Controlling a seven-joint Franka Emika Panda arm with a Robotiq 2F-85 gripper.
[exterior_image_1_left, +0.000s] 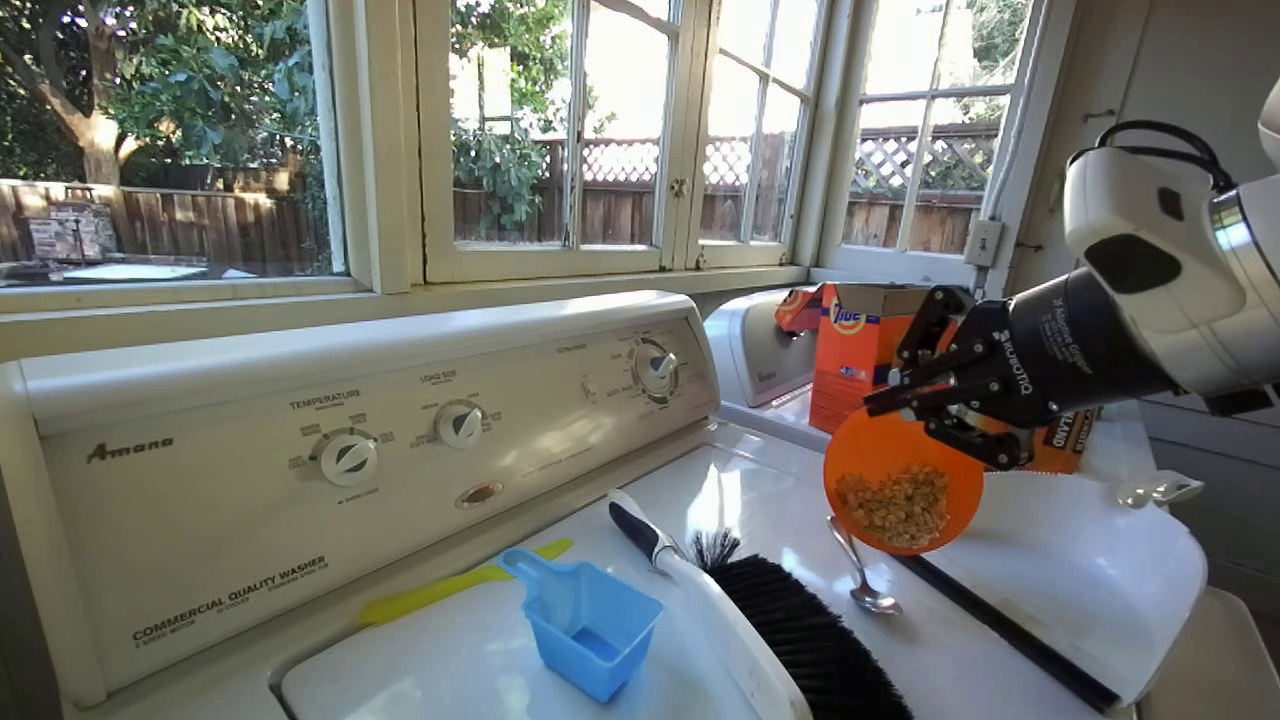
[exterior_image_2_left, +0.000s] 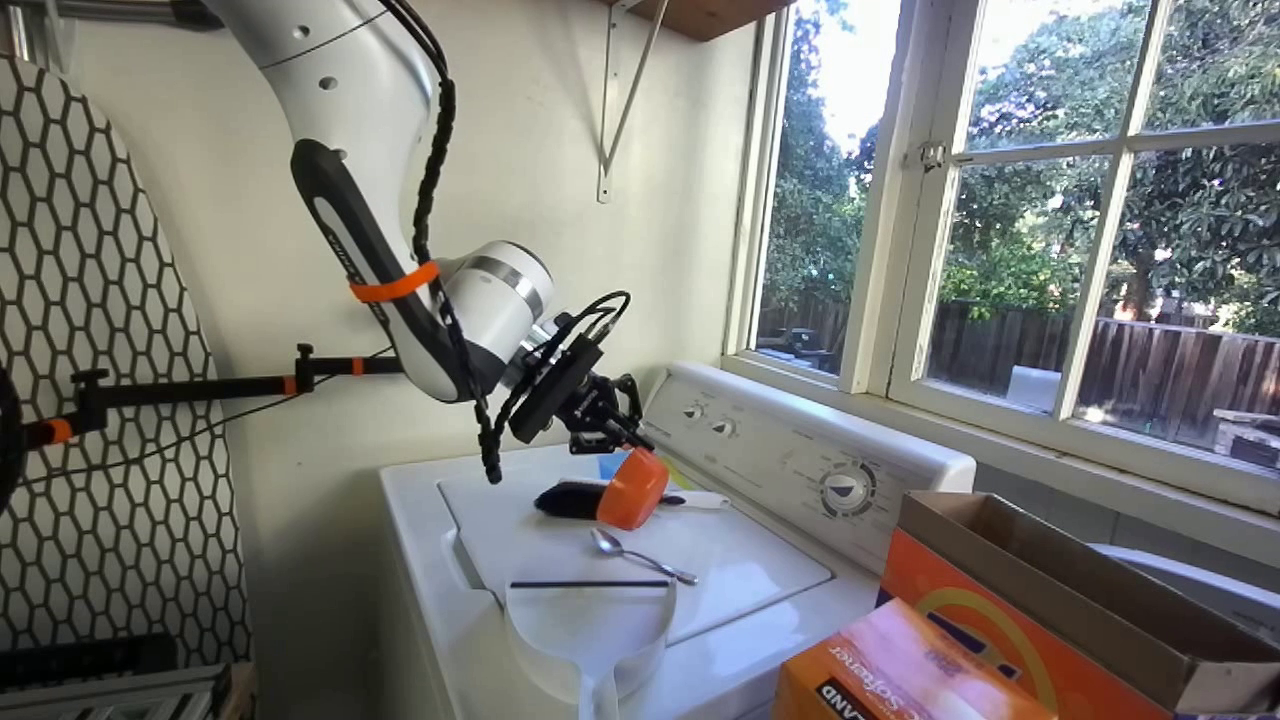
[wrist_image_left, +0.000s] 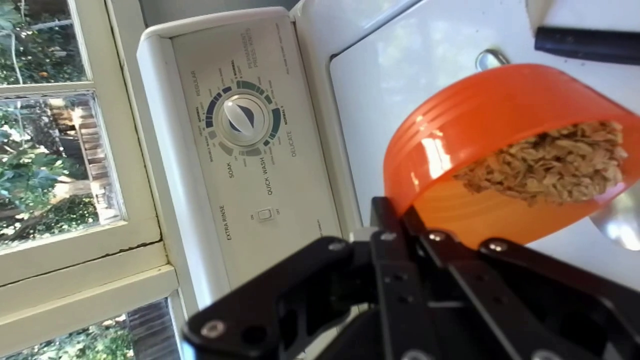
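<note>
Brush: lay below the hand. Spoon: beneath it. Orange bowl: hung tilted from the hand, which pinched only its rim; more tipping, I judged, could have spilled the flakes, a slip dropped everything. Dustpan: lay below, past the spoon.

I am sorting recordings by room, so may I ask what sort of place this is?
Most likely a laundry room, perhaps in a home: the washer is labelled as such, and an orange Tide box and a softener box stand near it.
</note>
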